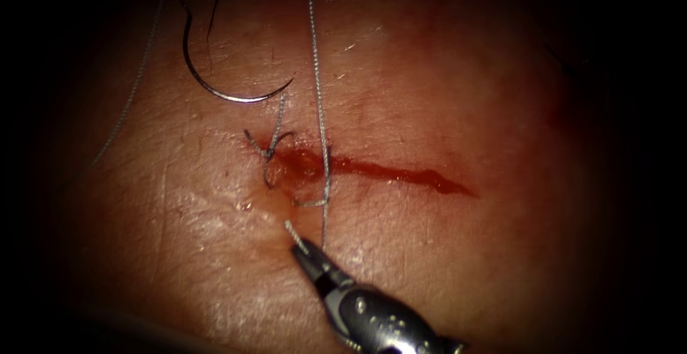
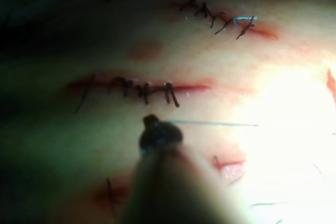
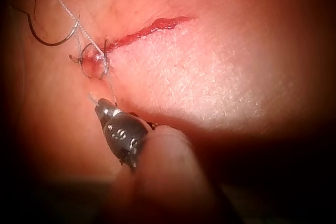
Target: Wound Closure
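Endoscope view: right claw [image 1: 302, 245] pinches thread [image 1: 293, 232] below cut [image 1: 386, 171].

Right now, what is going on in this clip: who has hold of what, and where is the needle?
The right tool comes in from below the cut, its jaws shut on a short end of thread. A long thread strand runs up from a stitch at the cut's left end. The needle lies free on the tissue above that end, held by neither tool and not in the tissue. The left tool is seen over other, already stitched cuts.
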`<state>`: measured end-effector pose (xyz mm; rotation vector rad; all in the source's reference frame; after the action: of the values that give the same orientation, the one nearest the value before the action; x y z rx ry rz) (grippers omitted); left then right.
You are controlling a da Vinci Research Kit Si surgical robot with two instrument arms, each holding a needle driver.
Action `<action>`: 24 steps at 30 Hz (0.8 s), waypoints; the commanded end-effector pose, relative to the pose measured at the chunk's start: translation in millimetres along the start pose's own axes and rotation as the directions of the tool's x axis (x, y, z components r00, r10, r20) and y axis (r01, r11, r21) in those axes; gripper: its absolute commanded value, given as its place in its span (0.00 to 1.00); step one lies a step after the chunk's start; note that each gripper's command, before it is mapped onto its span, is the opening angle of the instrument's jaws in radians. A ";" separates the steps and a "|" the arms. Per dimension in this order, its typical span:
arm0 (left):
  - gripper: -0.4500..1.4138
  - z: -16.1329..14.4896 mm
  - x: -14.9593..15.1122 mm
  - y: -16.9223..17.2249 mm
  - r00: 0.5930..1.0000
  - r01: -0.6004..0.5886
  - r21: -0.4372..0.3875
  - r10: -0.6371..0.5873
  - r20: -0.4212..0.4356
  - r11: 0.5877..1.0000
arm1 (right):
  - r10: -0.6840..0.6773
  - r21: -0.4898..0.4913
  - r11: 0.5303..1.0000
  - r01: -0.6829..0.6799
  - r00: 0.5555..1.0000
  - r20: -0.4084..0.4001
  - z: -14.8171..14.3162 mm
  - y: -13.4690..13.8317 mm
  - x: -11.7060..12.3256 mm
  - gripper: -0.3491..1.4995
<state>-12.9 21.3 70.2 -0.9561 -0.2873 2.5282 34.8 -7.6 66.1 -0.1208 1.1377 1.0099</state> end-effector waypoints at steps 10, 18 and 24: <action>0.00 -1.3 2.9 -6.5 0.994 0.065 0.034 -0.062 -0.085 0.997 | -0.018 0.077 0.997 0.015 0.999 0.027 1.5 -5.1 -2.2 0.00; 0.00 -1.7 4.0 -10.3 0.991 0.085 0.068 -0.078 -0.112 0.994 | -0.017 0.079 0.997 0.014 0.999 0.039 1.5 -4.9 -2.1 0.00; 0.00 -3.0 4.6 -12.9 0.988 0.104 0.102 -0.090 -0.129 0.989 | -0.029 0.140 0.990 0.020 0.998 0.062 1.1 -5.8 -3.0 0.00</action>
<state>-9.4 35.4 68.9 -1.0175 -0.1372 2.3668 38.7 -12.2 66.6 0.0116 1.1321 0.8817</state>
